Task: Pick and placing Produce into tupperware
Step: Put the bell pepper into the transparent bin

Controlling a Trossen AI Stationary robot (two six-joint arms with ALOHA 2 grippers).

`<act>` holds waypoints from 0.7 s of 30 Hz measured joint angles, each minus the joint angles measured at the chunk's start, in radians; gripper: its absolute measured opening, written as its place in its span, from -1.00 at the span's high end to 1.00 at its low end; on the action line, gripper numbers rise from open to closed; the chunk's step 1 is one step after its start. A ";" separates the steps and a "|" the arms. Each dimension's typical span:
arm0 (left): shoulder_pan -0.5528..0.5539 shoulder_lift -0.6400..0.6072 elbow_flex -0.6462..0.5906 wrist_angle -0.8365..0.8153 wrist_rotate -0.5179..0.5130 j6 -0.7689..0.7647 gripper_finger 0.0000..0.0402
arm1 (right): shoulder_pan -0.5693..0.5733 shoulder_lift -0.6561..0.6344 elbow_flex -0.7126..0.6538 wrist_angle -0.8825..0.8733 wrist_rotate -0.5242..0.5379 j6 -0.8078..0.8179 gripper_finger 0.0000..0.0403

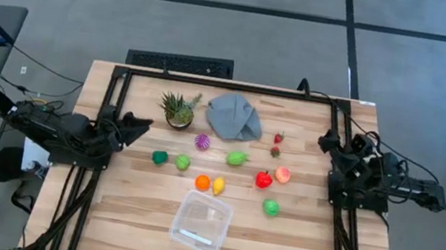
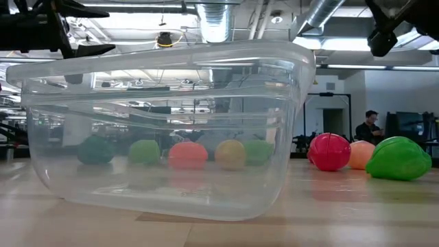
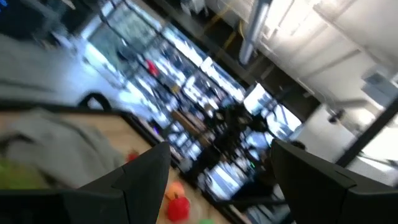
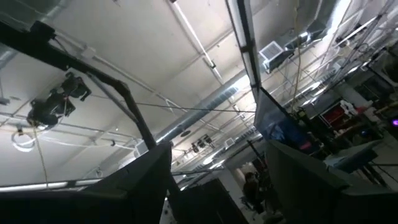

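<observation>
The produce lies loose on the wooden table's middle: a dark green piece [image 1: 160, 157], a green one [image 1: 183, 163], an orange one [image 1: 202, 182], a yellow one [image 1: 218, 186], a purple one [image 1: 202, 141], a red one [image 1: 263, 181] and several more. The clear tupperware [image 1: 201, 222] stands near the front edge with nothing in it. In the low view the tupperware [image 2: 164, 137] fills the foreground. My left gripper [image 1: 144, 124] hovers open at the table's left edge. My right gripper [image 1: 325, 142] hovers open at the right edge, tipped upward. Both wrist views show nothing between the fingers.
A spiky potted plant [image 1: 179, 109] and a crumpled grey cloth [image 1: 235, 116] sit at the table's far side. A black frame [image 1: 229, 84] runs along the far and side edges. Bare wood lies on either side of the tupperware.
</observation>
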State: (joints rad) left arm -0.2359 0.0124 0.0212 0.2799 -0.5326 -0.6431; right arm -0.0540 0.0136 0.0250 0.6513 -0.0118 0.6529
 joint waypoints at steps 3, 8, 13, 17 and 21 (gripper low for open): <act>0.000 0.001 0.000 -0.047 0.098 -0.083 -0.33 | 0.000 0.000 0.000 -0.055 0.010 0.060 -0.40; -0.003 0.077 0.050 -0.074 0.259 -0.178 -0.29 | 0.004 0.032 0.000 -0.143 0.019 0.141 -0.40; -0.018 0.320 0.279 -0.297 0.320 -0.041 -0.17 | 0.004 0.123 0.005 -0.032 0.070 0.052 -0.40; -0.017 0.542 0.518 -0.723 0.326 0.128 -0.13 | 0.001 0.198 0.053 -0.022 0.097 -0.078 -0.40; -0.017 0.735 0.678 -1.106 0.249 0.201 -0.14 | -0.016 0.270 0.102 -0.022 0.100 -0.151 -0.40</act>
State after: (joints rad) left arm -0.2527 0.7475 0.6987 -0.8264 -0.2838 -0.4424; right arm -0.0698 0.2836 0.1271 0.6289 0.0879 0.5014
